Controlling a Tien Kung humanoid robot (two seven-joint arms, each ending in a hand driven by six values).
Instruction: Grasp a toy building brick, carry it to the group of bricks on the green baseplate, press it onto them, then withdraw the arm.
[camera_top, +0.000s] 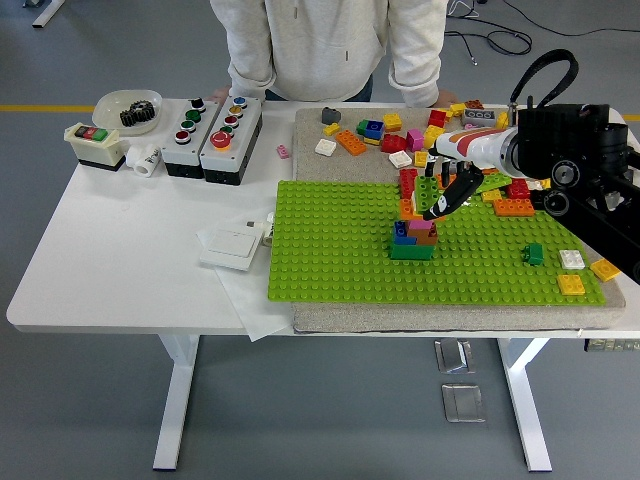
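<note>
We see the right arm reaching in from the right edge over the green baseplate (330, 262), its bulky black forearm lying above the baseplate's far right part. The right hand (446, 195) points down and toward the left, black fingers (452, 196) stretched out in a slant, the tips hanging just above and behind the group of bricks (413, 240). A green brick (427, 190) sits right at the hand, between the tips of the fingers and the thumb, but we cannot tell whether the fingers truly grip it or only lie against it.

The group of bricks stands near the middle of the baseplate: a green brick at the bottom, blue and brown ones on it, and a pink one on top. Just behind it, at the baseplate's far edge, a small stack of red and orange bricks (407, 195) rises next to the hand.

Loose bricks (372, 130) of many colours lie scattered on the grey mat (310, 125) beyond the baseplate. A small green brick (535, 254) and a yellow brick (571, 284) rest on the baseplate's right part.

A person (330, 45) stands at the far side, hands resting on the table edge.
</note>
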